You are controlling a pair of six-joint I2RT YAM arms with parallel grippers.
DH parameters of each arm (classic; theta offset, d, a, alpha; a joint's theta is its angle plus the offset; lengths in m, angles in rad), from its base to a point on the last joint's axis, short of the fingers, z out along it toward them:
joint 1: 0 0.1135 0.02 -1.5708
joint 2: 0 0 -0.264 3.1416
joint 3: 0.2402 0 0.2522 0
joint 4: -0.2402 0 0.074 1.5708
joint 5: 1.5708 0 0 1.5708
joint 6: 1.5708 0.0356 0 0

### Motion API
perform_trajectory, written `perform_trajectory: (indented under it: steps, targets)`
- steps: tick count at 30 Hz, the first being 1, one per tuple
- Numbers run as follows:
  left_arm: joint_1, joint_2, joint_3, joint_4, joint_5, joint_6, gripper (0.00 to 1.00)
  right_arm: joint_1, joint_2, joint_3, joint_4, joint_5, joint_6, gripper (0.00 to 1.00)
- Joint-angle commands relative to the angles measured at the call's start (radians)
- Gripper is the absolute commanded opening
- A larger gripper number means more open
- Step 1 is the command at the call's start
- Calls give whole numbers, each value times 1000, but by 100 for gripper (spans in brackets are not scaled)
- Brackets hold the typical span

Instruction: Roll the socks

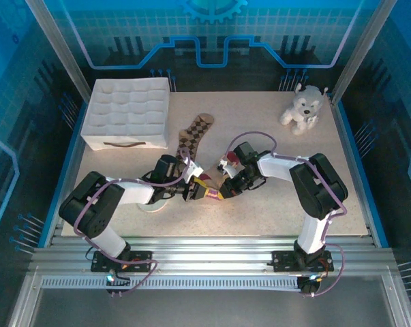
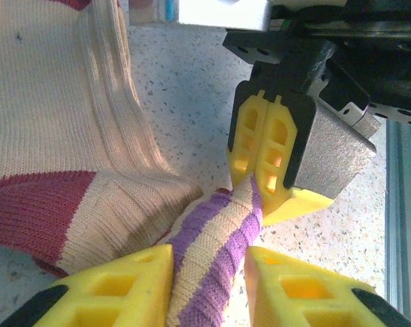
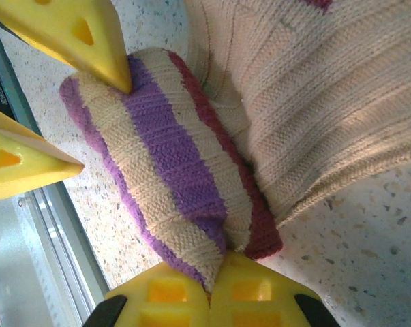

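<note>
While the right pincer (image 3: 212, 272) clamps the striped cuff (image 3: 171, 170) of the tan sock (image 3: 314, 102), the left pincer (image 2: 208, 262) straddles it, unclenched.

A tan sock (image 3: 314, 102) is seen lying on a speckled table (image 3: 369, 259). The near end of its purple-and-cream striped cuff (image 3: 164, 170) is pinched between the closed fingers of the right gripper (image 3: 210, 276). The far end is flanked by the left gripper (image 3: 103, 124), with one fingertip touching it.
</note>
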Motion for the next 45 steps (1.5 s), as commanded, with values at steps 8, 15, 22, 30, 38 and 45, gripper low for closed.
perform_trajectory:
  steps: [8,15,22,30,38,45]
  targets:
    - [-16,27,-15,7,26,4,36,-24,26,39,-45,-42,8,0]
    - [-16,46,-5,28,72,-7,32,-31,45,60,-75,-39,10,0]
    - [-18,80,3,23,67,-15,26,-36,51,64,-75,-35,34,0]
    - [-20,112,62,-119,-38,-53,9,-38,31,75,-91,-45,32,1]
    - [-16,164,132,-217,-72,-99,5,-38,-68,40,-34,-2,59,29]
    - [0,222,187,-292,-53,-120,4,-7,-258,-40,141,186,161,44]
